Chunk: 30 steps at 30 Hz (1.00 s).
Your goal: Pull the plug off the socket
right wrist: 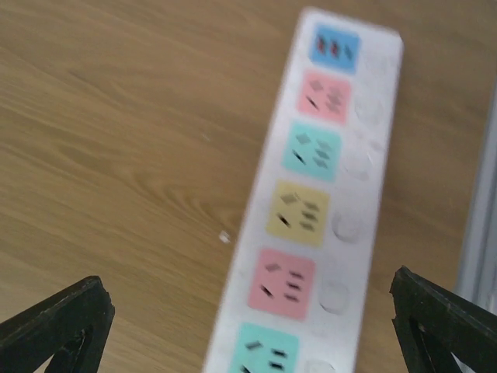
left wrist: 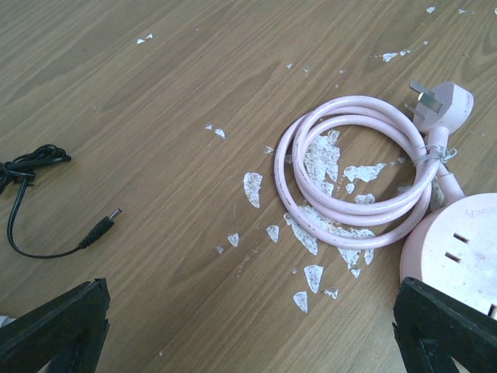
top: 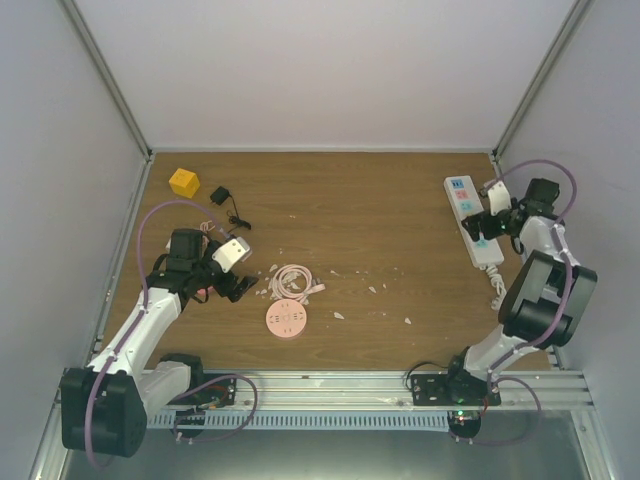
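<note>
The socket is a white power strip [top: 462, 195] with coloured outlets, lying at the right edge of the table. My right gripper [top: 483, 222] hovers over its middle, open. In the right wrist view the strip [right wrist: 311, 210] runs between the wide-apart fingers of that gripper [right wrist: 248, 326], and no plug sits in the outlets that show. A black plug adapter [top: 219, 193] with a thin cable lies far left, apart from the strip. My left gripper [top: 238, 282] is open over bare wood [left wrist: 248, 334], with the cable's barrel end [left wrist: 99, 228] to its left.
A round pink socket [top: 286, 318] [left wrist: 466, 249] with a coiled pink cord [left wrist: 357, 210] and its pink plug [left wrist: 446, 105] lies left of centre, toward the front of the table. A yellow cube [top: 183, 181] sits at the back left. White flakes [left wrist: 252, 188] are scattered on the wood.
</note>
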{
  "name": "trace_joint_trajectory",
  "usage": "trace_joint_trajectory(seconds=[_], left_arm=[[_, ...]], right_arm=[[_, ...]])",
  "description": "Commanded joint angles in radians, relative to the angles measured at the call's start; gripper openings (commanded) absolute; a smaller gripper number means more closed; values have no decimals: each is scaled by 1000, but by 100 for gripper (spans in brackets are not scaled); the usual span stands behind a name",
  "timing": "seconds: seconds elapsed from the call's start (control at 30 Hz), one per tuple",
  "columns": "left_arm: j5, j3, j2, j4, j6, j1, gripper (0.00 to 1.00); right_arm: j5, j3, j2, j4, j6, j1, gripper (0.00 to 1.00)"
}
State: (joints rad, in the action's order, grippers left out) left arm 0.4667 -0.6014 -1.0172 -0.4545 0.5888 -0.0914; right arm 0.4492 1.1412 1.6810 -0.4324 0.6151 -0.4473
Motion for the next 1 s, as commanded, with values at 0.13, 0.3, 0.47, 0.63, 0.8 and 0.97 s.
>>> trace_joint_trajectory(seconds=[0.13, 0.3, 0.47, 0.63, 0.8, 0.97], left_arm=[[7, 11, 5, 41, -12, -11, 99], [8, 7, -4, 40, -14, -14, 99], [8, 7, -5, 33, -14, -17, 99], [2, 7, -4, 33, -15, -18, 99], [4, 8, -5, 32, -14, -17, 99], [-5, 6, -8, 34, -17, -18, 99]], right_arm=[[251, -48, -169, -118, 245, 166, 96], [347, -64, -230, -191, 342, 303, 94], [370, -66, -256, -217, 383, 496, 90], [315, -62, -233, -198, 404, 670, 87], [253, -24, -167, -153, 342, 798, 80], [181, 26, -87, -106, 291, 915, 77]])
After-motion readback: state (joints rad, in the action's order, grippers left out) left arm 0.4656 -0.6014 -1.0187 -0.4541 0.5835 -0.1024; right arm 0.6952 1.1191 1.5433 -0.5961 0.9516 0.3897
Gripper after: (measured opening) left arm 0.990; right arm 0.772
